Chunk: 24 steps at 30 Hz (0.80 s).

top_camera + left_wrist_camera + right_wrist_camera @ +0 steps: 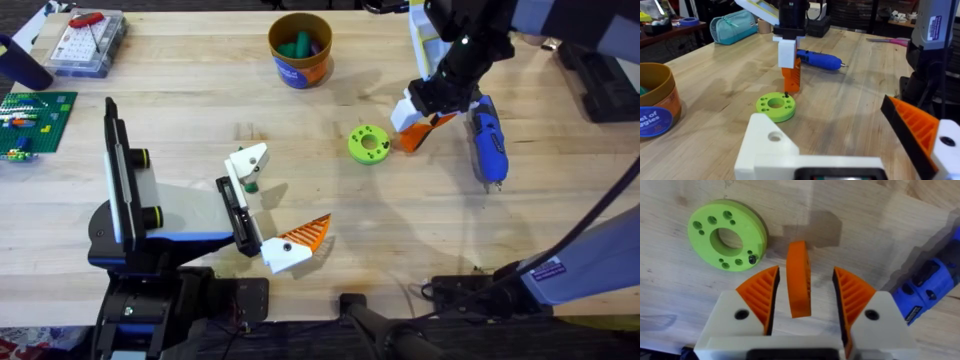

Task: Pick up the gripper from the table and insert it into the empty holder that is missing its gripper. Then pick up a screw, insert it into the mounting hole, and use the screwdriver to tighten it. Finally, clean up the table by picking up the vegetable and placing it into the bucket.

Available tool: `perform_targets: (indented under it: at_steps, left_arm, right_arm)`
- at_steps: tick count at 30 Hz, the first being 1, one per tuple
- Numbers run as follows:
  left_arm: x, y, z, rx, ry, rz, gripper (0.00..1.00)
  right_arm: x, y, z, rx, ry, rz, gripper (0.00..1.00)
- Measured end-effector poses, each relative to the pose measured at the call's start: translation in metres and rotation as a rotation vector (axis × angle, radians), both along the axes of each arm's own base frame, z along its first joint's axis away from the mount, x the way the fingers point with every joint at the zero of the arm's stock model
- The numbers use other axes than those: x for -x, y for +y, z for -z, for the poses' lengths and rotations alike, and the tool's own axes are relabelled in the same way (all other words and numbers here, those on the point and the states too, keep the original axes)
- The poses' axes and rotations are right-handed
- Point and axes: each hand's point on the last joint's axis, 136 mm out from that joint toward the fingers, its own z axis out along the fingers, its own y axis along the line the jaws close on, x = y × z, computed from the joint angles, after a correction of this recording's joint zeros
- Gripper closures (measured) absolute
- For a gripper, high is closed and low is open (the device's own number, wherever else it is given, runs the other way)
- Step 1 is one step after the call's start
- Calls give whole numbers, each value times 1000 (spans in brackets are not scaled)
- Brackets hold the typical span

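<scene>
Orange ribs mark your gripper [799,280]: it stands on edge on the wood between the right gripper's [802,297] spread jaws, not pinched, just beside the green ring [369,144] and near the blue screwdriver [489,146]. Your left gripper [268,205] is held up near the table's front; its white holder [248,163] and orange finger stand apart, jaws spread. The bucket [300,49] sits at the far side.

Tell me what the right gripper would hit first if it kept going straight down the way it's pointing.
The loose orange gripper between the right gripper's open fingers, then probably the wooden table beneath; depth is unclear.
</scene>
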Motion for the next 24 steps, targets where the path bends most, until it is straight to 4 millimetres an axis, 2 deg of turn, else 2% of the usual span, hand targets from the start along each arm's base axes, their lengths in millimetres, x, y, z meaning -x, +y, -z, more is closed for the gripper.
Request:
perform_targets:
  at_steps: [4,9,24]
  left_arm:
    - [0,0,0,0,4,-1,12]
    - [0,0,0,0,6,0,12]
    - [0,0,0,0,5,0,12]
  right_arm:
    - [0,0,0,-1,1,-1,358]
    - [16,-3,1,7,69,-17,358]
    - [9,1,-5,-10,17,-80,358]
